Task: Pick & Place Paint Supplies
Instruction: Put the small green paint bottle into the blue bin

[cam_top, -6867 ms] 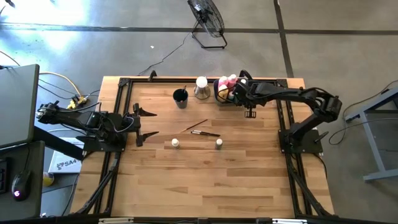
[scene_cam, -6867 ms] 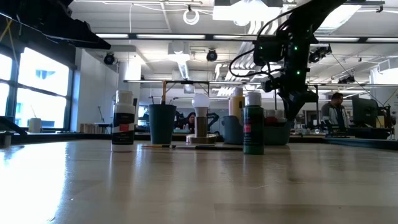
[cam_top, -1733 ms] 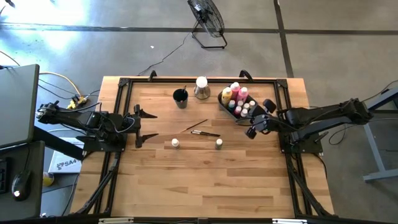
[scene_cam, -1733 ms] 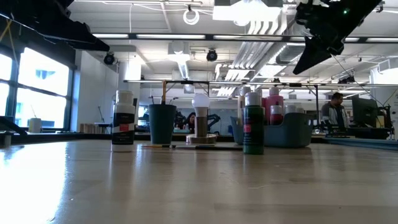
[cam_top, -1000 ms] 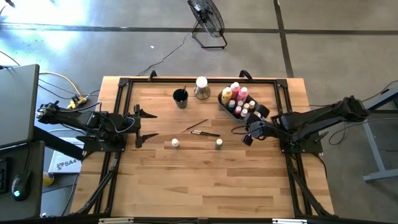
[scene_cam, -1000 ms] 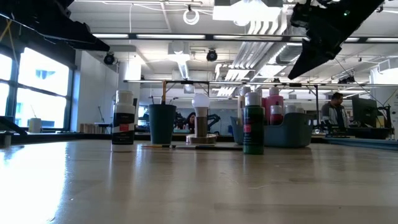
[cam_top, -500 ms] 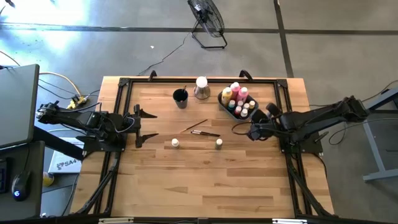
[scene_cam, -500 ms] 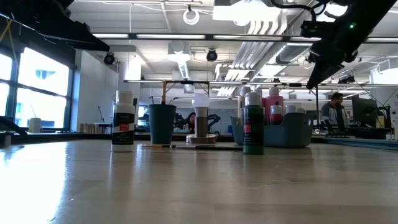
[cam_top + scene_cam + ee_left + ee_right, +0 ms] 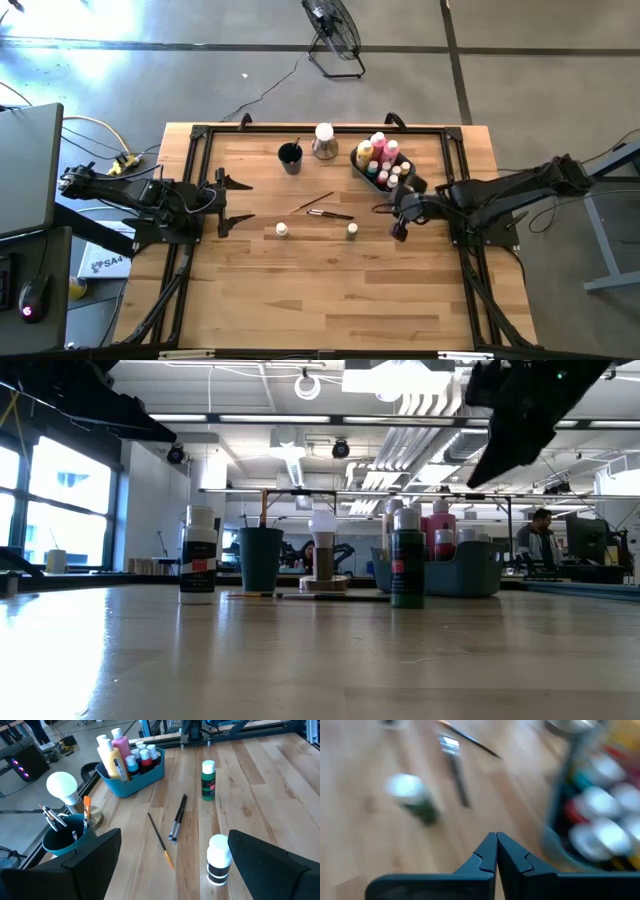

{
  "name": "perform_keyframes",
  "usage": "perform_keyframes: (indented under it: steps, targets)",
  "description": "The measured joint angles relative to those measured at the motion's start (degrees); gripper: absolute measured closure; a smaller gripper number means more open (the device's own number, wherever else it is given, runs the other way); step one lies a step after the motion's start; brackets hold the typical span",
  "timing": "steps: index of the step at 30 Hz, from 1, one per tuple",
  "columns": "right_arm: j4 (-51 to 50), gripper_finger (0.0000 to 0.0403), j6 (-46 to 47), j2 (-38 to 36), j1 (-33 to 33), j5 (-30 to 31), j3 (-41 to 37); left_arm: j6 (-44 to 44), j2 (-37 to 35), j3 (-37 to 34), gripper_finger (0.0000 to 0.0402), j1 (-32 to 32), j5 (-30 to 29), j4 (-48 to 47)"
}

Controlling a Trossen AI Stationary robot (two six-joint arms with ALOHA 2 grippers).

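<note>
My right gripper [image 9: 398,231] hovers above the table with its fingers shut [image 9: 496,842] and nothing between them, a little right of the green white-capped bottle [image 9: 352,230] [image 9: 414,799]. A black-and-white bottle [image 9: 282,230] [image 9: 219,860] stands upright to the left of the green one. Two dark brushes [image 9: 330,214] [image 9: 177,817] and a thin orange-tipped brush [image 9: 318,202] lie flat on the wood behind the bottles. My left gripper [image 9: 236,199] waits open at the table's left side [image 9: 175,870].
The teal bin [image 9: 382,166] [image 9: 131,770] near the far right holds pink, yellow and several small capped bottles. A dark cup [image 9: 290,157] with brushes and a white bulb-shaped object [image 9: 324,140] stand at the far edge. Bare wood spans the table's near half.
My right gripper drew back a little toward the table's right edge, then swung out again toward the near side and the green bottle, staying above the table. Its wrist view is blurred with motion. The teal bin moved a little to the right and nearer; nothing else on the table moved.
</note>
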Motion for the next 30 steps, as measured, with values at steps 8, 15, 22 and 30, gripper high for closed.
perform_keyframes:
  steps: [8,15,22,30]
  targets:
    - [5.0,0.0401,-5.5,0.0,3.4,-1.5,-0.4,-0.1,0.0,0.0,0.0041,0.0,1.3,-0.1]
    - [24.8,0.0401,-4.9,0.0,6.1,-0.4,-11.8,-0.2,0.0,0.0,0.0041,0.0,2.5,0.0]
    - [46.5,0.0401,-4.8,0.0,6.5,-1.5,-22.6,-0.1,0.0,0.0,0.0041,0.0,2.4,0.0]
    - [59.8,0.0401,-5.8,0.0,6.5,-3.1,-30.1,0.0,0.0,0.0,0.0041,0.0,2.4,0.0]
